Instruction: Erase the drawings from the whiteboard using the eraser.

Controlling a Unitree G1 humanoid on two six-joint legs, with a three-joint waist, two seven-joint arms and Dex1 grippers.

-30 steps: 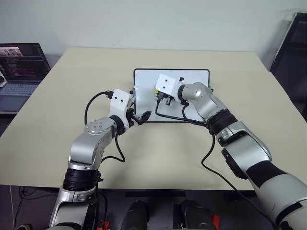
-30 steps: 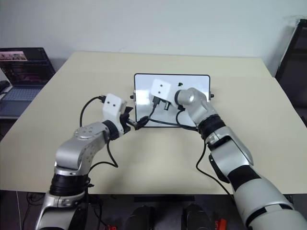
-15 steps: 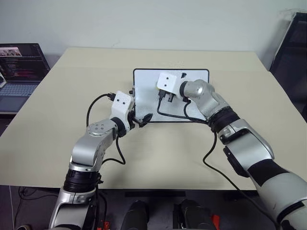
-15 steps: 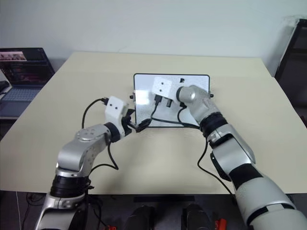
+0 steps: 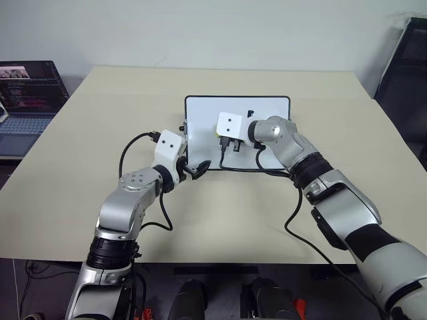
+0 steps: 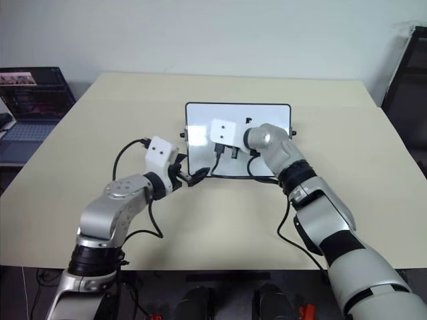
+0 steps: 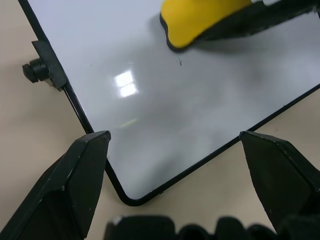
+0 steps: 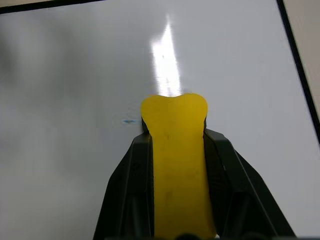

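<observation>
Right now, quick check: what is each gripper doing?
Left gripper: open, jaws straddling a corner of the small black-framed whiteboard, holding nothing.
Right gripper: shut on the small yellow block eraser, over the board.

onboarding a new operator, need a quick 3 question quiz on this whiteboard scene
1. True or false: the right gripper is shut on the eraser.
2. Which corner of the whiteboard sits between the left gripper fingers: A near left, B far right?
3. What blue trace remains beside the eraser?

Key: 1 true. 2 A. 3 a small leftover mark of the drawings.
</observation>
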